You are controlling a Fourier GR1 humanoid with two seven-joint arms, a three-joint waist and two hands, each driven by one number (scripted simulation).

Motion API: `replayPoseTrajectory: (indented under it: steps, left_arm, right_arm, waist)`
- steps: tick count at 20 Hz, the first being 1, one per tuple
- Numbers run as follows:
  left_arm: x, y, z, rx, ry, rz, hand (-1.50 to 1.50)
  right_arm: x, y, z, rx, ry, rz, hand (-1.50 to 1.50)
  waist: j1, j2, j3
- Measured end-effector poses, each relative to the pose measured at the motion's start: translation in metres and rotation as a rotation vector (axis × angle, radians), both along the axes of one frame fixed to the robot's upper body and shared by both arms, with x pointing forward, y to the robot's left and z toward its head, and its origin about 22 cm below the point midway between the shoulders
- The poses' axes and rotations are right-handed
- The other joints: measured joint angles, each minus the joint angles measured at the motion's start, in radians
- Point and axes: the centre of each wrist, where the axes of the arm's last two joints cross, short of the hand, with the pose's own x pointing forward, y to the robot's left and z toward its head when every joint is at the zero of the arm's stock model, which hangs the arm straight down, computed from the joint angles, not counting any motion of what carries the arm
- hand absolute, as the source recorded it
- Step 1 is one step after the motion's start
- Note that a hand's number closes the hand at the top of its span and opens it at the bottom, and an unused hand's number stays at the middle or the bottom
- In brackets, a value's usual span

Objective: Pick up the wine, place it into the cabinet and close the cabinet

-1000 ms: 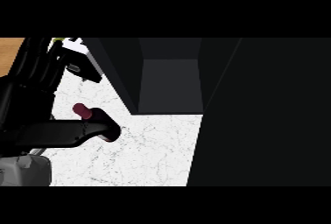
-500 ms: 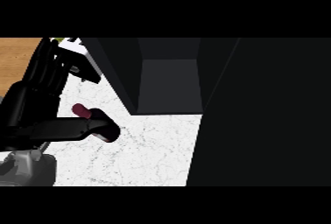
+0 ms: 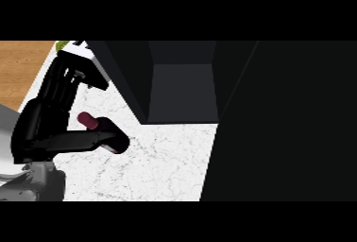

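Dark-red wine [image 3: 88, 120] by left hand [image 3: 70, 142], not gripped, unmoved since earlier, mid-left of frame; next toward cabinet [image 3: 185, 90]; right hand unseen.

White marbled counter top [image 3: 160, 165] with grey veining fills lower centre of frame. Strip of wood-toned surface [image 3: 24, 71] at upper left, beyond the counter's edge. Large dark mass [image 3: 286, 123] covers the whole right side, unlit. Upper centre: dark recess with a grey inner panel [image 3: 182, 92] between black walls.
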Motion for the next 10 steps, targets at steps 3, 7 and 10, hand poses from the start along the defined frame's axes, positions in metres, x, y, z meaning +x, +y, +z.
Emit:
replayPoseTrajectory:
  steps: [3, 7, 10]
  left_arm:
    - [-0.002, 0.006, -0.016, 0.004, 0.007, 0.015, -1.50]
    - [-0.009, 0.013, -0.042, 0.016, 0.023, 0.033, -1.50]
    - [-0.013, 0.020, -0.058, 0.028, 0.029, 0.051, -1.50]
  right_arm:
    - [-0.002, 0.002, -0.001, 0.002, 0.005, 0.001, -1.50]
    - [0.000, 0.000, 0.002, -0.012, -0.004, -0.013, -1.50]
    - [-0.002, 0.002, 0.000, -0.012, 0.002, -0.007, -1.50]
  waist:
    - [0.000, 0.000, 0.000]
    - [0.002, 0.000, 0.000]
    - [0.001, 0.000, 0.000]
